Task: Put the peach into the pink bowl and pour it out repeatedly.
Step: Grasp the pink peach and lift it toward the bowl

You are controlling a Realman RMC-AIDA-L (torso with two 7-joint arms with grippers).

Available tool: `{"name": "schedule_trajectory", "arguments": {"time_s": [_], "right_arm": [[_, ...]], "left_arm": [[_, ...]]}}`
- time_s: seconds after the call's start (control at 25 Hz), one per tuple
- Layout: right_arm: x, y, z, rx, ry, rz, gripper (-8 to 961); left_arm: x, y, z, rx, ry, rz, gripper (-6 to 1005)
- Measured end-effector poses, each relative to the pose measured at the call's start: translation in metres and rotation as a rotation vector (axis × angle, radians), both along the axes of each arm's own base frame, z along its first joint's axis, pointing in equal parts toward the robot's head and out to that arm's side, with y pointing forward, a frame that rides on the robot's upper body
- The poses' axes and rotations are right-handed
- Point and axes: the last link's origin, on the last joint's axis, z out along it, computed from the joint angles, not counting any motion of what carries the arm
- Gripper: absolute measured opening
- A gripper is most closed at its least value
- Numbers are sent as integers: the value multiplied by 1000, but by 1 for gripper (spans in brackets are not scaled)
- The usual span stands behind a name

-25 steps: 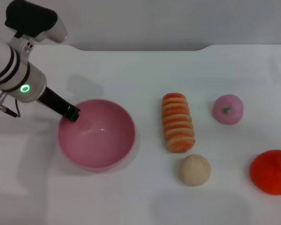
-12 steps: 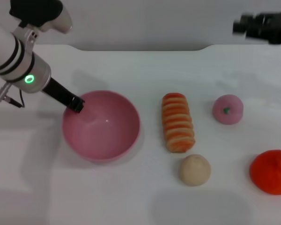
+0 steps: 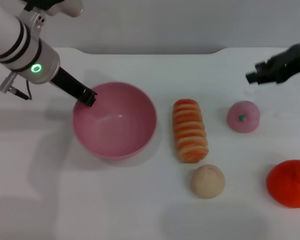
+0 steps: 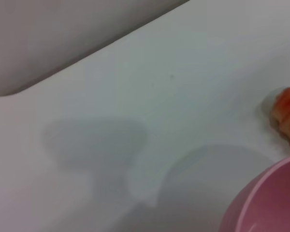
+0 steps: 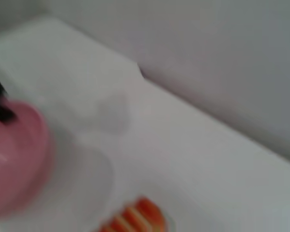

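On the white counter (image 3: 140, 210), nearest the robot, lie one beige ball (image 3: 207, 181) and, at the right edge, one orange-red fruit (image 3: 290, 183), partly cut off by the frame; neither belongs to the task, and both sit apart from the working area. Farther back are one pink bowl (image 3: 115, 120) held up off the counter, one striped orange-and-cream roll (image 3: 190, 130) and one peach (image 3: 243, 116), in that order from the robot's left to its right. The bowl is empty and is held upright, mouth up, presumably so that it can receive the fruit. The left pincer (image 3: 86, 96) is clamped on the bowl's far-left rim, one finger inside and one outside, a hold that would permit tilting for the pour. The peach rests on the counter, well apart from the bowl, with the roll between them, so the loading step is judged not yet done. Farthest back, the right pincer (image 3: 257, 76) hangs above the counter just behind the peach; it carries nothing, and its opening cannot be told. Its position suggests an approach to the peach. Count: one bowl, four food items, two pincers.
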Motion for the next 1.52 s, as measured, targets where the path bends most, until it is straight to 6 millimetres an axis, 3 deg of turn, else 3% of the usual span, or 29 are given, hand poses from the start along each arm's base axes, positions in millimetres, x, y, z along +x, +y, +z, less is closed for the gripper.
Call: {"name": "schedule_trajectory", "arguments": {"time_s": [0.36, 1.12, 1.44, 1.52], "right_arm": [[12, -4, -50, -29, -209, -29, 397], [39, -5, -77, 8, -213, -86, 386], [33, -3, -68, 46, -199, -62, 36], [27, -1, -59, 70, -179, -47, 36]], "left_arm": [[12, 3, -2, -7, -1, -28, 45], [12, 0, -9, -31, 3, -21, 46], [9, -2, -9, -34, 5, -18, 45], [9, -2, -9, -38, 5, -16, 45]]}}
